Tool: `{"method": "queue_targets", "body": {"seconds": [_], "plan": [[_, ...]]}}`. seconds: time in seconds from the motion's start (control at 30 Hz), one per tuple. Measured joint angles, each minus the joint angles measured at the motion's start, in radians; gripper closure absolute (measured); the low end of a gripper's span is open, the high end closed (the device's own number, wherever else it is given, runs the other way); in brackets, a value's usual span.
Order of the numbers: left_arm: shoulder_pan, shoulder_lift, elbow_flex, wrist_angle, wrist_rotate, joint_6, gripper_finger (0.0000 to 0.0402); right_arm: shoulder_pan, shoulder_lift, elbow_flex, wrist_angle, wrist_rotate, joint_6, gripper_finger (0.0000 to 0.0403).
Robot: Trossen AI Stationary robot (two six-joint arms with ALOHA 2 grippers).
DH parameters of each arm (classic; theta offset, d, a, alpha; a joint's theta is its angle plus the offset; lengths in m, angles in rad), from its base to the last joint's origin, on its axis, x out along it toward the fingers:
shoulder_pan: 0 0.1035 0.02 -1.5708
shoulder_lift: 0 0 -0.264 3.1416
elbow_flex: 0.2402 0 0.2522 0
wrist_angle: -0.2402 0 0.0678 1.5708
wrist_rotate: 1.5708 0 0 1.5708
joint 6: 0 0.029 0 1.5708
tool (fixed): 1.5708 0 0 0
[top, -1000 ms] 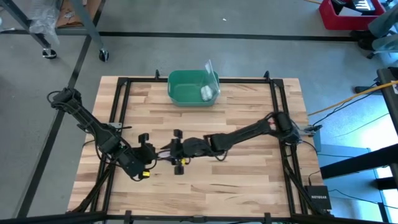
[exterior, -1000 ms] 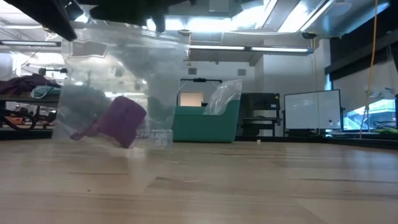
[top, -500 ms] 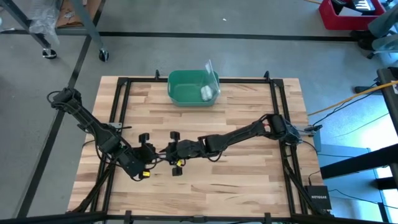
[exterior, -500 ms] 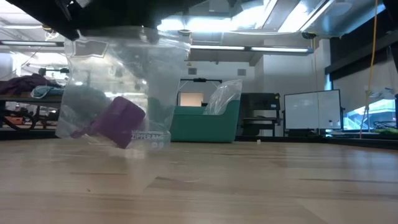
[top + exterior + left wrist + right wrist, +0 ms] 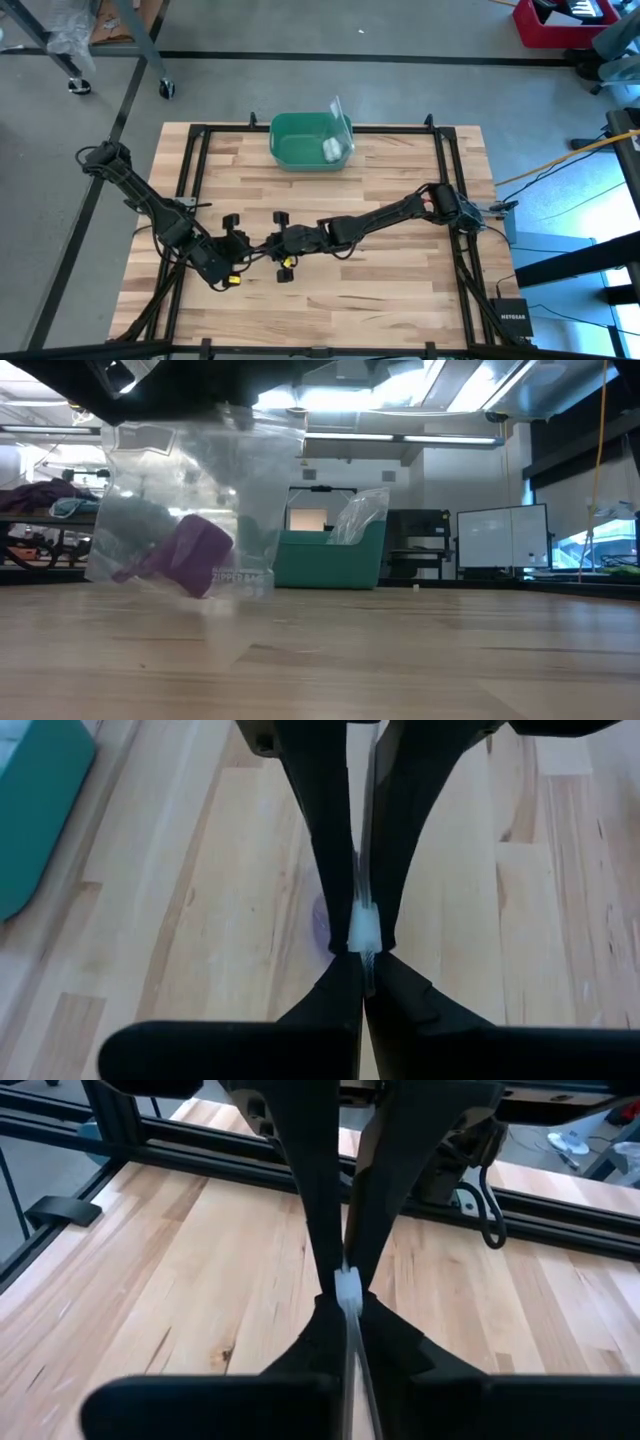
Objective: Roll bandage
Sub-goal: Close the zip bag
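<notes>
Desk (image 5: 400, 290) is carrying everything, both arms meeting at its centre-left. Left gripper (image 5: 243, 246) is sitting with jaws fully closed, pinching the top edge of a clear zipper bag (image 5: 190, 510); the left wrist view is showing the white zip strip (image 5: 365, 928) clamped between its fingers (image 5: 325, 840). Right gripper (image 5: 272, 243) is facing it, just beside, jaws narrowed down onto the same bag edge, the thin plastic rim (image 5: 346, 1292) squeezed between its fingers (image 5: 318, 1190). Bag is hanging upright above the desk, bottom edge near the wood; cannot tell if touching. Inside the bag the bandage (image 5: 180, 555) is lying as a purple bundle, tilted, low in the bag. Printing near the bag's bottom (image 5: 238, 576) is reading "ZIPPER", rest too blurry. Green bin (image 5: 310, 141) is standing at the far edge of the desk, well apart from the grippers, holding a small white roll (image 5: 330, 149) and a clear plastic piece (image 5: 362, 512) sticking up from its rim.
</notes>
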Motion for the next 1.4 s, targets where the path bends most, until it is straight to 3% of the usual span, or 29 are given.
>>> {"method": "queue_targets", "body": {"seconds": [0.4, 0.77, 0.87, 1.17, 1.4], "plan": [[0.001, 0.000, 0.001, -0.046, -0.004, -0.033, 0.0401, 0.005, 0.000, 0.149, -0.346, 0.012, 0.002, 0.0385], [-0.001, 0.000, 0.001, -0.042, 0.004, -0.041, 0.0401, 0.006, 0.000, 0.165, -0.401, 0.010, 0.039, 0.0388], [-0.003, 0.000, 0.000, -0.024, 0.012, -0.017, 0.0401, 0.006, 0.000, 0.165, -0.357, 0.002, 0.055, 0.0371], [-0.002, 0.000, 0.000, -0.014, 0.008, -0.015, 0.0401, 0.006, 0.011, 0.165, -0.262, -0.007, 0.051, 0.0262], [-0.002, 0.000, 0.000, -0.012, 0.006, -0.015, 0.0401, 0.006, 0.017, 0.163, -0.240, -0.029, 0.028, 0.0266]]}}
